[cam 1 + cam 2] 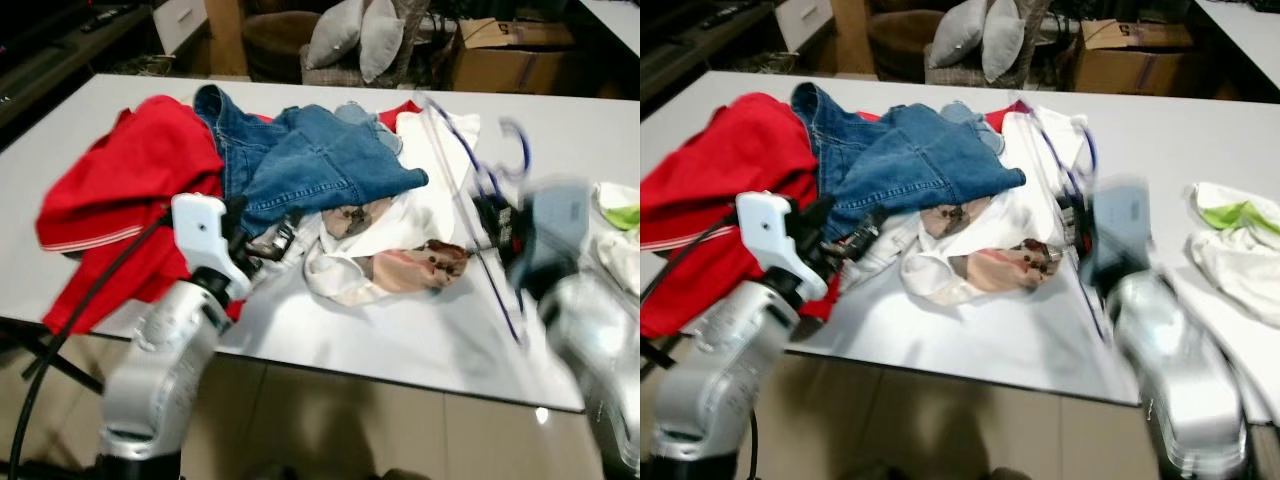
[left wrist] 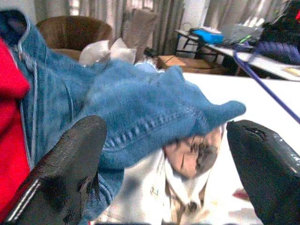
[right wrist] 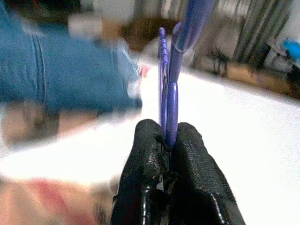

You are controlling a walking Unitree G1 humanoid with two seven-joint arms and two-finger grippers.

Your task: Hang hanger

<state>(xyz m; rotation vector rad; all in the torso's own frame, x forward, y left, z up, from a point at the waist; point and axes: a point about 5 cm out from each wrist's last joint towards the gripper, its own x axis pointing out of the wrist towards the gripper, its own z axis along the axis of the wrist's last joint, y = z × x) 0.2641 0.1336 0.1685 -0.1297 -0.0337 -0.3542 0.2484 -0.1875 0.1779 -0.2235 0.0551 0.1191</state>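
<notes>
Wrist views: right claw (image 3: 169, 140) pinches the purple hanger (image 3: 171, 75) above the tabletop (image 1: 420, 330); left claw (image 2: 164, 168) is spread by the jeans (image 1: 300, 160). Lift steadily, keeping the hook clear of clothes

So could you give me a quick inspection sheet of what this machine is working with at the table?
Surface: white rectangular table.
Job's things: thin purple plastic hanger, raised above the table.
Clutter: red fabric garment, blue denim jeans, white printed shirt, white and green cloth.
Grippers: right claw shut on the hanger; left claw open, facing the jeans.
Cables: black cable running along the left arm.
Surroundings: grey cushions, brown cardboard box, tiled floor.
</notes>
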